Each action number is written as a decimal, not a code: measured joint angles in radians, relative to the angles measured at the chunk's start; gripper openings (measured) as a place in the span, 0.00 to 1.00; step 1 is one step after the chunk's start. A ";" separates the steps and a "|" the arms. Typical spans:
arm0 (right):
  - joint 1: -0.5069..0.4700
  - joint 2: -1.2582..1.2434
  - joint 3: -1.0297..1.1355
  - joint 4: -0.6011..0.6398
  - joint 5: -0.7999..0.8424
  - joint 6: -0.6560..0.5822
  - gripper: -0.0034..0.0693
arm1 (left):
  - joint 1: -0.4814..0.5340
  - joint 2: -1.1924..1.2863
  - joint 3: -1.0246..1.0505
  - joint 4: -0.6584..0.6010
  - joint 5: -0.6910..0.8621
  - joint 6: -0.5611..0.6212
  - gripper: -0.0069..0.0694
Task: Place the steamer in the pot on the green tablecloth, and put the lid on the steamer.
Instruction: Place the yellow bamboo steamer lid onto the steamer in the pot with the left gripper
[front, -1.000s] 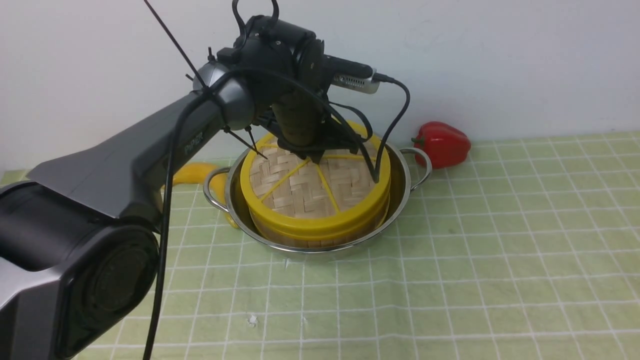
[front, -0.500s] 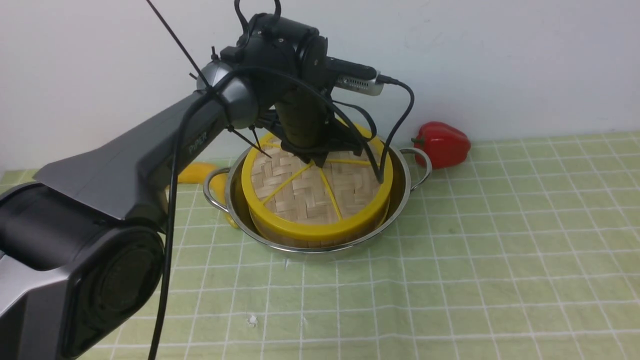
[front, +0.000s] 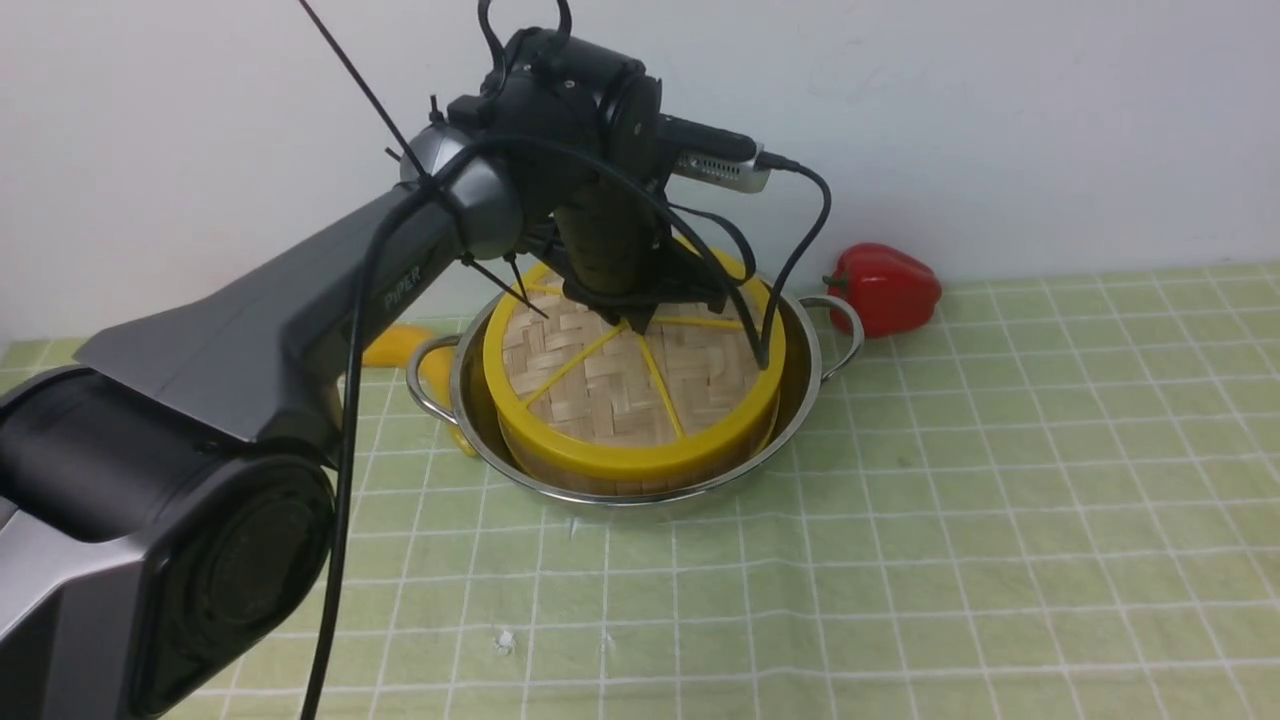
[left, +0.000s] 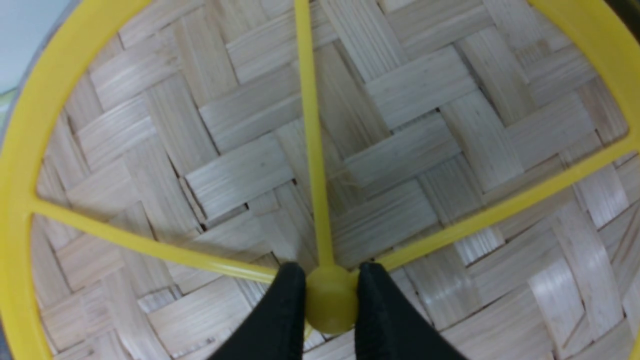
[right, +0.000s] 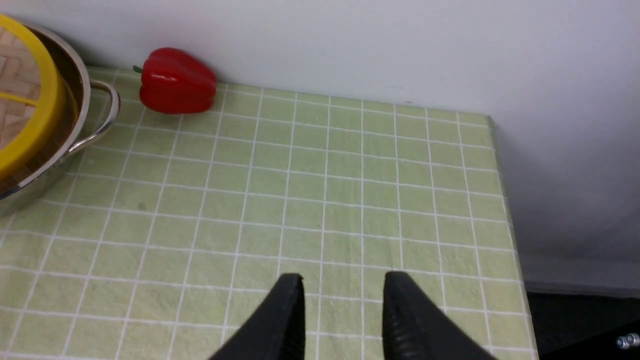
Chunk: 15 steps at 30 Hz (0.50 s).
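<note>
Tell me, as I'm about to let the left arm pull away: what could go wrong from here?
1. The left gripper is clamped on the lid's knob; rising without opening would lift the lid off the steamer.
2. A black cable from the wrist hangs over the right part of the lid; it might snag as the arm leaves.
3. The gripper hides the lid's far edge, so whether it sits flush there cannot be checked.

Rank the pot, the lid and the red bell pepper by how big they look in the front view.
1. pot, widest, its rim ringing the lid.
2. lid, slightly narrower.
3. red bell pepper, clearly smallest, though it sits farther back, which shrinks it somewhat.
</note>
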 joint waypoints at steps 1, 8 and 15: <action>0.000 0.000 0.000 0.000 0.000 0.001 0.38 | 0.000 0.000 0.000 0.001 -0.001 0.000 0.24; 0.000 0.000 0.000 0.000 0.000 0.002 0.38 | 0.000 -0.001 -0.009 0.003 -0.001 0.000 0.24; 0.000 0.000 0.000 0.000 0.000 0.002 0.38 | 0.000 0.000 -0.010 0.008 -0.001 0.000 0.24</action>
